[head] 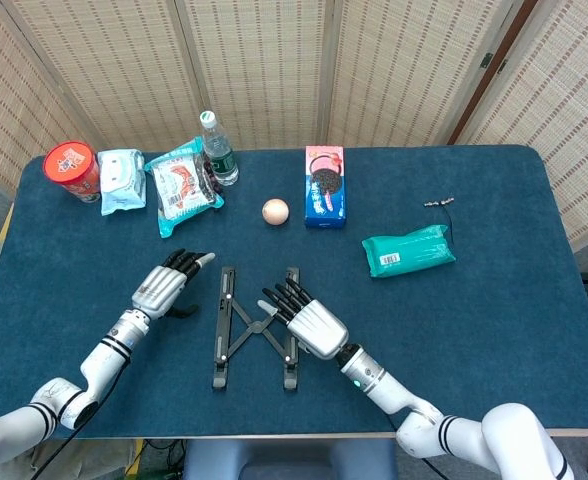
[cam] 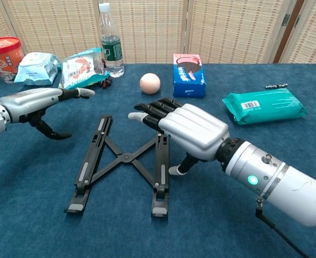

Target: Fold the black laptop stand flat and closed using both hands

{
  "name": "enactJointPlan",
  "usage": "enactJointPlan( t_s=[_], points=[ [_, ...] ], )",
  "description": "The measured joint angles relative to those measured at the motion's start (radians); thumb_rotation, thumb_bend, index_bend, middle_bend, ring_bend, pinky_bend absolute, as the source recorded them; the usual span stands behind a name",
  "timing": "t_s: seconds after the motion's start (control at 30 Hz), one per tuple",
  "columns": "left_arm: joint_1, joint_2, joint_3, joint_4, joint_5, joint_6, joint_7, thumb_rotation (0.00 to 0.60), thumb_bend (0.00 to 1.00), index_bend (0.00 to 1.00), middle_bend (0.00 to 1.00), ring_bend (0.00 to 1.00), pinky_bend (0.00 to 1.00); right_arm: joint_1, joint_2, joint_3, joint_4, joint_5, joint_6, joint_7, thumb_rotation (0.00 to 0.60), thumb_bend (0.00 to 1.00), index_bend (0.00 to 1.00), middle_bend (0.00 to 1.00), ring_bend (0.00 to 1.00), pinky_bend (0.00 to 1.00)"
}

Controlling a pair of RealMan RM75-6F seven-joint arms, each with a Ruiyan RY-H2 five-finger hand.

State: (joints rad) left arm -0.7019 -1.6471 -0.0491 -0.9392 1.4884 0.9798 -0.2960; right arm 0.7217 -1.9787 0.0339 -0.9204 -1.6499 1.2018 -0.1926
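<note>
While the black laptop stand (head: 253, 327) lies unfolded in an X shape near the front edge of the blue worktop (head: 494, 320), bare cloth stretches wide to its right and in front of it. To its left, the left hand (head: 162, 285) hovers with fingers spread, holding nothing. Over the stand's right rail, the right hand (head: 309, 320) has fingers extended, thumb down beside the rail; contact cannot be told. Along the back edge sit a water bottle (head: 217, 149), snack packets (head: 183, 185), a red cup (head: 72, 170) and a cookie box (head: 324, 186); their writing is too small to read.
</note>
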Motion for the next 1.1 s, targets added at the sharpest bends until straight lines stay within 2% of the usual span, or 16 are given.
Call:
enactJointPlan(
  t_s=[0.37,1.1],
  points=[
    [0.023,-0.009,-0.015,-0.026,-0.055,-0.022,0.076,0.6,0.26,0.0,0.09,0.08,0.0,-0.017,-0.004,0.008,-0.018,0.013,0.004,-0.023,0.6,0.0,0.0,0.0,0.0,0.0],
    [0.005,-0.074,-0.012,0.02,-0.035,-0.047,-0.036,0.6,0.26,0.0,0.08,0.08,0.0,-0.01,-0.033,0.023,0.001,0.007,0.011,-0.028,0.6,0.0,0.0,0.0,0.0,0.0]
  ],
)
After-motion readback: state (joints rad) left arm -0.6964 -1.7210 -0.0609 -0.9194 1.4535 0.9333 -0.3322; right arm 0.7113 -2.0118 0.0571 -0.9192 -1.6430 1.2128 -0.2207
